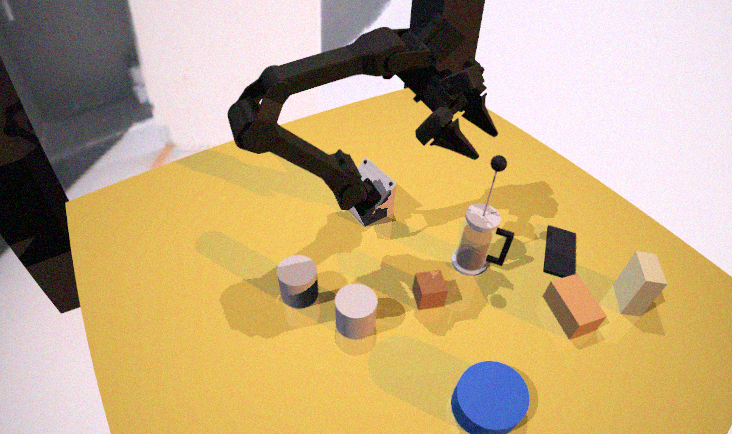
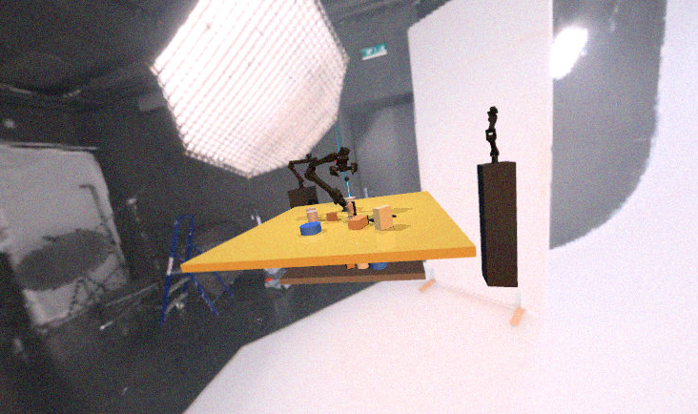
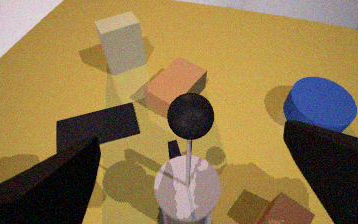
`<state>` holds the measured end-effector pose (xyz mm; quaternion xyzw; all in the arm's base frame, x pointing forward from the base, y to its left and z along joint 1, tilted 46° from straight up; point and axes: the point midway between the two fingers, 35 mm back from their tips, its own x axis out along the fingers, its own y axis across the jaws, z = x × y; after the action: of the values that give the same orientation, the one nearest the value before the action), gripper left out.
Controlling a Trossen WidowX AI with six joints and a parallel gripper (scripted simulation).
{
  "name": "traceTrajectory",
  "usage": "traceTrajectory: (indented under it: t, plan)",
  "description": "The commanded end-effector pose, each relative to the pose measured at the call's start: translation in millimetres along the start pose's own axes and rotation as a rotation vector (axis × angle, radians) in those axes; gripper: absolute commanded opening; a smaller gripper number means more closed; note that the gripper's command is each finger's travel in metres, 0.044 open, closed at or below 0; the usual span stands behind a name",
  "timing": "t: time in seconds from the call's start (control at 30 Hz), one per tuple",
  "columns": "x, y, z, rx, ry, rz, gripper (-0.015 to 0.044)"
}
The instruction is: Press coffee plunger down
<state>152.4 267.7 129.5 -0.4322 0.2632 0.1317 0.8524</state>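
The coffee press [image 1: 472,250] [image 2: 350,209] stands upright on the yellow table [image 1: 158,323] [image 2: 269,252]. Its pale lid [image 1: 483,216] [image 3: 172,192] has a thin rod [image 1: 490,193] [image 3: 189,150] rising high above it, topped by a black ball knob [image 1: 498,163] [image 2: 346,178] [image 3: 190,116]. The press's black handle points away from the arm's base. My gripper [image 1: 486,146] [image 2: 344,170] [image 3: 193,137] is open and empty, tilted downward just above the knob. In the wrist view the knob appears between the two fingers, with no finger seen touching it.
Near the press are a small red-brown block [image 1: 430,291] [image 3: 285,212], a flat black block [image 1: 560,250] [image 3: 98,126], an orange block [image 1: 573,304] [image 3: 172,85] and a beige block [image 1: 636,283] [image 3: 123,47]. Two pale cylinders [image 1: 297,280] [image 1: 355,312] and a blue disc [image 1: 490,396] [image 3: 322,102] stand farther off.
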Motion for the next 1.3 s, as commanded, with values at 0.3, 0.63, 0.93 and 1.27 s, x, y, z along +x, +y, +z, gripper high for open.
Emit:
traceTrajectory:
  t: [0.3, 0.63, 0.93, 1.27]
  plan:
    - [15.8, -1.5, -0.5, 0.007, -0.006, 0.005, 0.0440]
    - [31.4, -2.0, -0.3, 0.008, -0.008, 0.004, 0.0440]
    - [39.9, -2.8, -0.3, 0.008, -0.010, 0.002, 0.0387]
    - [39.9, -2.8, -0.3, 0.008, -0.010, 0.002, 0.0125]
